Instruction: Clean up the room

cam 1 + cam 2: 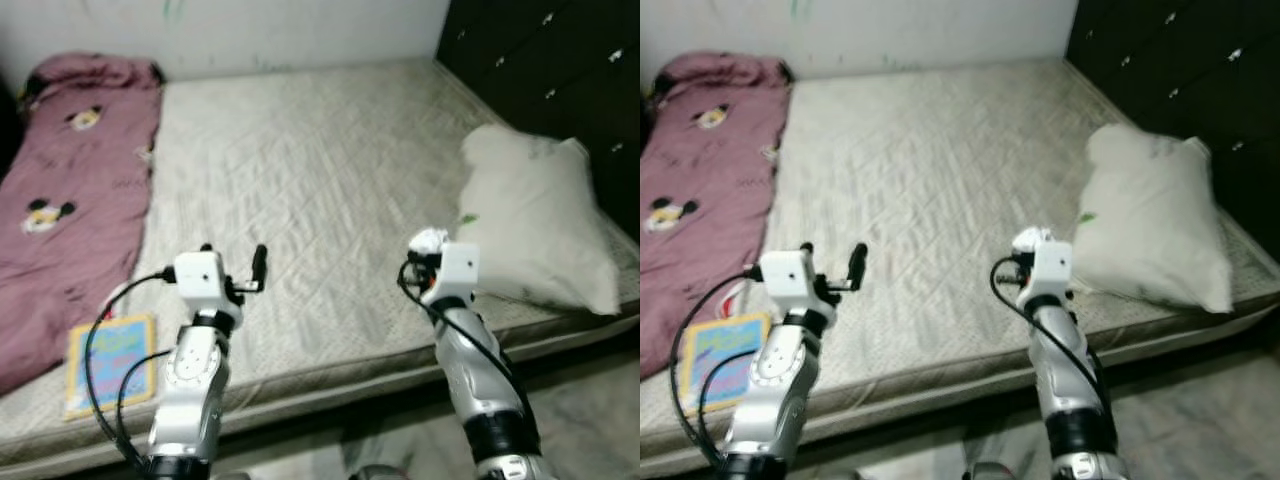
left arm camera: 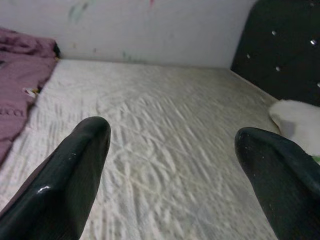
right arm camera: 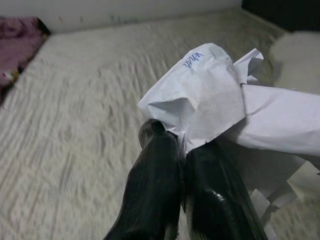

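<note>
Crumpled paper [image 3: 210, 107] clamped in right tool [image 3: 182, 150], held over the bed's near edge, just beside the pillow. Left to right: maroon blanket [image 1: 70, 190] with cartoon mouse prints along the bed's left side; colourful book [image 1: 110, 362] flat near the front-left edge, touching the blanket; left tool [image 1: 233, 265] fingers spread, nothing in it, hovering above bare quilted mattress [image 1: 310, 180]; white pillow [image 1: 535, 215] at right, by the dark headboard [image 1: 560, 70]. Paper is white, heavily creased, blue scribble on one fold, sheets spilling past the fingers.
</note>
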`<state>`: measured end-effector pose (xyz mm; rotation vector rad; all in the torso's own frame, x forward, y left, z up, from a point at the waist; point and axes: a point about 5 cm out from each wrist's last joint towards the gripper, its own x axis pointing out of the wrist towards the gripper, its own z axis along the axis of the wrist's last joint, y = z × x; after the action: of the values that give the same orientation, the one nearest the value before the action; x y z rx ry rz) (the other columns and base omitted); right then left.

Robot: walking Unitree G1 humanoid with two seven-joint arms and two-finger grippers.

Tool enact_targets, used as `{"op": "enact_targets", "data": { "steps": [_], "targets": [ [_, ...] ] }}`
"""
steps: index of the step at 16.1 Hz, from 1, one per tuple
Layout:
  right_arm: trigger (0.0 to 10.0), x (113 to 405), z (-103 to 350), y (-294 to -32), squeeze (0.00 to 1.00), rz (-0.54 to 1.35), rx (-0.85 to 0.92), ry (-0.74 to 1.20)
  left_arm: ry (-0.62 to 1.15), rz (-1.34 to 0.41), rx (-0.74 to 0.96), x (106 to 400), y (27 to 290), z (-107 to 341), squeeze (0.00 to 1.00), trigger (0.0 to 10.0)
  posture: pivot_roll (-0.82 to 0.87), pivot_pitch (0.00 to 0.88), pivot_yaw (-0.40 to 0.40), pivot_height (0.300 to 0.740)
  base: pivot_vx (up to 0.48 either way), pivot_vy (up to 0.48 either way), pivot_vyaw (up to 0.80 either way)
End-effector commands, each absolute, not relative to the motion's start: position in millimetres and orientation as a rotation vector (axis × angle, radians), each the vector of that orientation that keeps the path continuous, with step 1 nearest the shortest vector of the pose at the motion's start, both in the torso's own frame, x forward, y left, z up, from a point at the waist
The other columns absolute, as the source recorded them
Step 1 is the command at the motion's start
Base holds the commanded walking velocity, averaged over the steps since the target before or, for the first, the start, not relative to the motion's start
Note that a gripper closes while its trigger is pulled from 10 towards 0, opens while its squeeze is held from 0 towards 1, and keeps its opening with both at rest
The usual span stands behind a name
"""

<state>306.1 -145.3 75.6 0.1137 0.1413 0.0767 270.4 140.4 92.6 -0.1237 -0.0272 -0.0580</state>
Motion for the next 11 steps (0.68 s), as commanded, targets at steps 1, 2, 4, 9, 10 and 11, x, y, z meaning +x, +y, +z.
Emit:
{"op": "enact_targets", "data": {
  "steps": [1, 2, 4, 9, 10, 11],
  "targets": [
    [10.0, 307.3, 78.3, -131.1, 0.0, 0.119, 0.119, 0.134, 0.003, 0.032, -0.074, 269.5, 154.4, 87.7, 0.0, 10.0, -0.04, 0.055, -0.003, 0.74, 0.0, 0.0, 0.0],
    [10.0, 307.1, 78.0, -131.1, 0.0, 0.119, 0.117, 0.134, 0.026, 0.067, -0.045, 270.1, 156.5, 85.3, 0.0, 10.0, -0.04, 0.055, -0.003, 0.74, 0.0, 0.0, 0.0],
    [10.0, 306.9, 77.6, -131.3, 0.0, 0.119, 0.112, 0.133, 0.024, 0.049, -0.092, 269.5, 154.5, 84.8, 0.0, 10.0, -0.04, 0.053, -0.004, 0.74, 0.0, 0.0, 0.0],
    [10.0, 306.9, 78.3, -130.3, 0.0, 0.127, 0.086, 0.13, 0.042, 0.03, -0.099, 270.5, 151.2, 83.7, 0.0, 10.0, -0.04, 0.052, -0.006, 0.74, 0.0, 0.48, 0.0],
    [10.0, 307.1, 78.5, -130.2, 0.0, 0.128, 0.087, 0.13, 0.042, 0.029, -0.101, 270.7, 151.2, 83.9, 0.0, 10.0, -0.04, 0.054, -0.007, 0.74, 0.0, 0.48, 0.0],
    [10.0, 307.2, 78.5, -130.2, 0.0, 0.128, 0.088, 0.13, 0.042, 0.029, -0.102, 270.8, 151.2, 83.9, 0.0, 10.0, -0.04, 0.054, -0.007, 0.74, 0.0, 0.48, 0.0]
  ]
}}
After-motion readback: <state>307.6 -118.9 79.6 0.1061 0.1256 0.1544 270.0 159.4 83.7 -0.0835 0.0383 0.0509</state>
